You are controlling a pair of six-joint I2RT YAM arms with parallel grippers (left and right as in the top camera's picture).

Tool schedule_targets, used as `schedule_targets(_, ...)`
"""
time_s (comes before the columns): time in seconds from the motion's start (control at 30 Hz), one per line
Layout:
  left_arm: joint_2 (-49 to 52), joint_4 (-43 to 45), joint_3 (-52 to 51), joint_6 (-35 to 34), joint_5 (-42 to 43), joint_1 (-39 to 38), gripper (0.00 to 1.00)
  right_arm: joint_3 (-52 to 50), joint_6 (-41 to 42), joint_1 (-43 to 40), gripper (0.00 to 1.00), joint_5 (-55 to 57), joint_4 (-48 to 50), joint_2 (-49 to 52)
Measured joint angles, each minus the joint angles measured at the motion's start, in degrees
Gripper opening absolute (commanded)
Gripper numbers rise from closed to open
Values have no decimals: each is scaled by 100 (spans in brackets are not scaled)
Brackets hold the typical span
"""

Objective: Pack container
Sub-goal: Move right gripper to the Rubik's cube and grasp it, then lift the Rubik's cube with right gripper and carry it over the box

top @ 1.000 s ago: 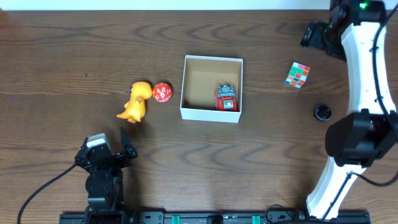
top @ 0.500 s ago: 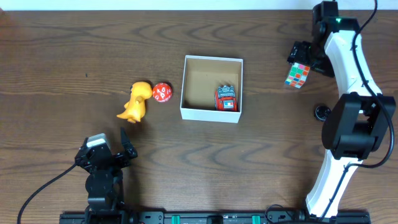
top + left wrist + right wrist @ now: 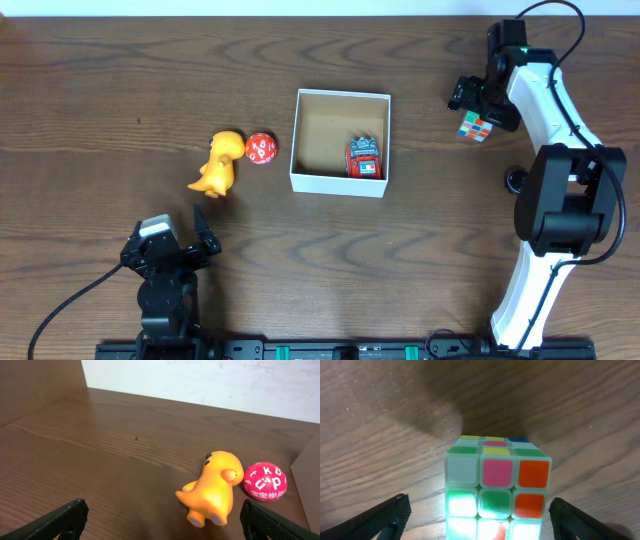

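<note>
The container [image 3: 338, 184], a shallow white box with a brown inside, sits mid-table with a red toy car [image 3: 364, 158] in its near right corner. To its left lie an orange dinosaur [image 3: 219, 165] and a red ball [image 3: 261, 148]. A colour cube [image 3: 478, 125] rests at the far right. My right gripper [image 3: 473, 101] hovers over it, open. In the right wrist view the cube [image 3: 497, 485] lies between the two fingers [image 3: 387, 520] with a gap on each side. My left gripper [image 3: 172, 243] stands open near the front edge, with the dinosaur [image 3: 214, 490] and ball [image 3: 265, 481] ahead of it.
A small black round object [image 3: 517, 180] lies on the table beside the right arm's elbow. The container's wall [image 3: 307, 480] shows at the right edge of the left wrist view. White wall runs along the table's far edge.
My right arm has swung in from the far right corner, leftwards, until its gripper is over the colour cube. The left arm and the toys have not moved.
</note>
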Motion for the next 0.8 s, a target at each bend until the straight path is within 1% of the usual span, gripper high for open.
schedule_targets(0.37, 0, 0, 0, 0, 0, 0, 98, -4, 15, 0, 89, 293, 120, 24)
schedule_targets(0.57, 0, 0, 0, 0, 0, 0, 98, -13, 22, 0, 87, 299, 149, 212)
schedule_targets(0.7, 0, 0, -2, 0, 0, 0, 98, -15, 55, 0, 81, 308, 149, 219)
schedule_targets(0.8, 0, 0, 0, 0, 0, 0, 98, -15, 61, 0, 71, 313, 142, 225)
